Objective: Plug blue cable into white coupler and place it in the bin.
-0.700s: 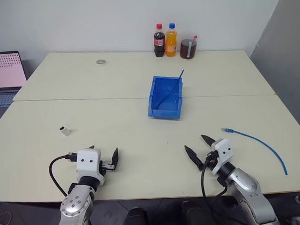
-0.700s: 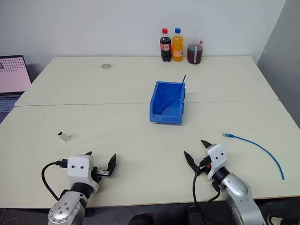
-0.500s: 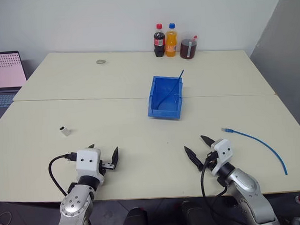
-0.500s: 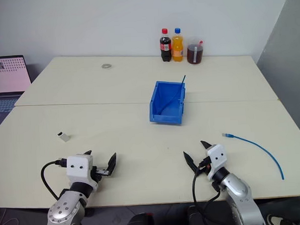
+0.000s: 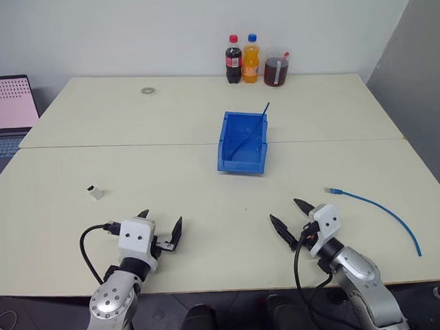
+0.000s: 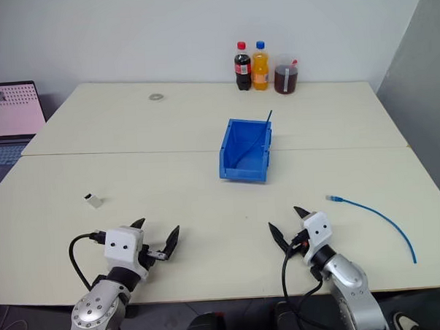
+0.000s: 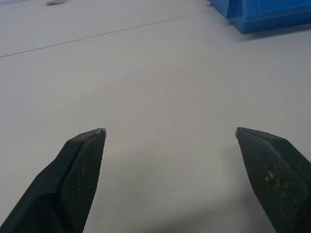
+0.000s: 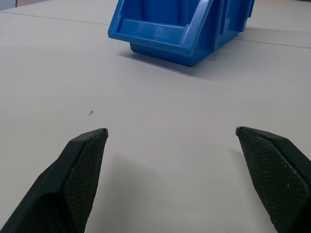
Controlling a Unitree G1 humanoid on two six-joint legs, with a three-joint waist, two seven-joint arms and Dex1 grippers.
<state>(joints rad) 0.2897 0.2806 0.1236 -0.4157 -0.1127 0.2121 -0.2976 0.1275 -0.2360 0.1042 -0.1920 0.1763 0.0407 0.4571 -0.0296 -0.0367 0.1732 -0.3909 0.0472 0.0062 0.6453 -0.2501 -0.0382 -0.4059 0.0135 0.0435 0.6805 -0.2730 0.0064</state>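
Hovering near, both spread wide and empty: left pincer (image 5: 160, 227), right pincer (image 5: 292, 219); blue cable (image 5: 379, 208) right, white coupler (image 5: 95, 191) left, bin (image 5: 242, 142) far.

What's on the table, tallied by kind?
Drink containers at the back: 3 — dark cola bottle, orange soda bottle, clear cup of dark drink
Bright blue plastic bin: 1
Cables: 2 — light-blue network cable, darker blue strand in the bin
Tiny white coupler block: 1
Small grey ring: 1
Total: 8
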